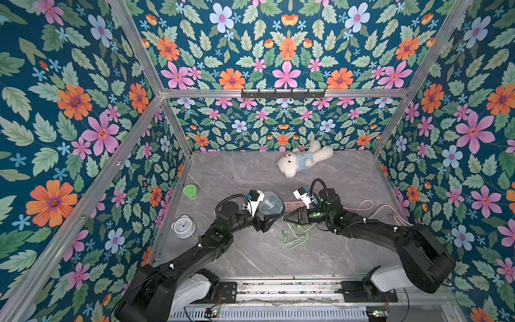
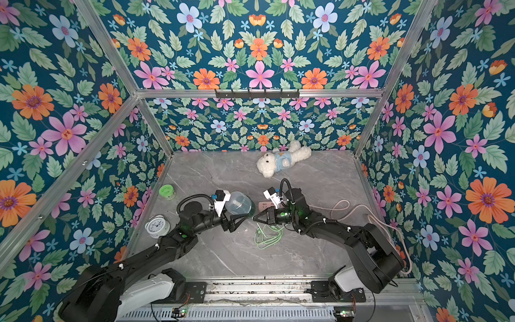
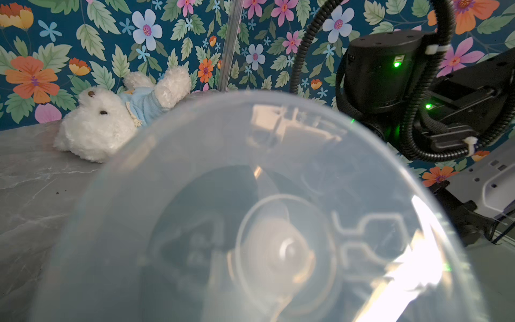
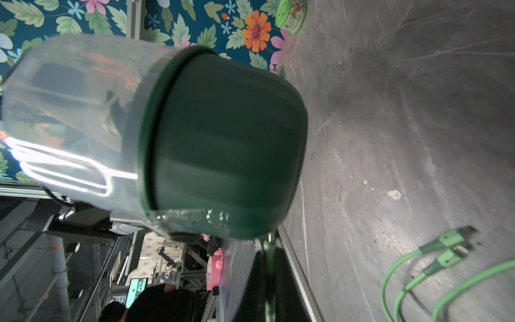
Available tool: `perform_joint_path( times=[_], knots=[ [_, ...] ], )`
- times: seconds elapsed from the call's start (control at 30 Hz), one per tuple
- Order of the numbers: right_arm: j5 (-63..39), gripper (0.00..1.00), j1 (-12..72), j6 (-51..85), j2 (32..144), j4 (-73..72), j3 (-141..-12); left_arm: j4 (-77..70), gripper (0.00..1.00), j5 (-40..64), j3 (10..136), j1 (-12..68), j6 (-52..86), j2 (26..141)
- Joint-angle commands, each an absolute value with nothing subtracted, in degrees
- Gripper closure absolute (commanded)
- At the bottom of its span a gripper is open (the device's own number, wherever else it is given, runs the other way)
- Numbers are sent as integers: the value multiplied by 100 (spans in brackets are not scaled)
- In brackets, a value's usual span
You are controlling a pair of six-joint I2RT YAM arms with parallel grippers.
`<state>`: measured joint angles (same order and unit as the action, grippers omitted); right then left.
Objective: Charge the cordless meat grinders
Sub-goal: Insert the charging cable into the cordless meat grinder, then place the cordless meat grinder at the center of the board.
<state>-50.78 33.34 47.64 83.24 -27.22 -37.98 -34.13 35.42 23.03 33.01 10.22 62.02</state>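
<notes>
Nearest to me, the grey marble table (image 1: 250, 259) is lying bare, and just beyond that patch the loose loops of the green cable (image 1: 295, 237) are sprawling on it, right of centre. Above those loops my two arms are meeting nose to nose. My left gripper (image 1: 269, 217) is holding the cordless meat grinder (image 1: 271, 206) clear of the table, its jaws spread wide around the body. The grinder is lying on its side with the translucent dome towards my left wrist and the dark green base (image 4: 223, 139) pointing right. My right gripper (image 1: 289, 217) is clamping tight on the cable's plug (image 4: 269, 251). The plug's metal tip is sitting right at the edge of that base, though I cannot tell whether it is entering a socket. Off to the left, the white alarm clock (image 1: 183, 225) is standing near the wall. Just behind the grinder a pink power strip (image 1: 294, 205) is lying flat, its pale cord (image 1: 390, 209) trailing away to the right. Farther left, the green-lidded jar (image 1: 191, 192) is sitting by the wall. Farthest back, the white teddy bear (image 1: 301, 161) is lying on the table near the far wall.
</notes>
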Motion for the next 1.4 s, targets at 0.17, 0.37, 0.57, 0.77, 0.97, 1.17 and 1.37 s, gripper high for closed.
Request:
perform_joint_path(
  times=[0.17,0.37,0.57,0.77,0.97,1.17,1.37],
  knots=[
    [-4114,100,3305,4783,8359,-3449,-3929,-2771,44,4459,2387,3419,785,6008],
    [-4043,94,3304,4811,8336,-3385,-3850,-2672,44,4175,2365,3402,805,5993],
    [-4034,87,3303,4779,8289,-3262,-3823,-2663,44,4086,2353,3351,840,5959],
    [-4017,80,3305,4788,8230,-3264,-3744,-2499,44,3861,2399,3313,839,6019],
    [-3884,72,3306,4615,8012,-2903,-3676,-1987,43,3132,2469,3305,651,5947],
    [-3173,61,3305,4183,7696,-1792,-3729,-1522,43,1484,2279,3322,762,5905],
    [-2930,56,3305,4009,7638,-1471,-3770,-1751,44,489,1942,3386,995,6083]
  ],
)
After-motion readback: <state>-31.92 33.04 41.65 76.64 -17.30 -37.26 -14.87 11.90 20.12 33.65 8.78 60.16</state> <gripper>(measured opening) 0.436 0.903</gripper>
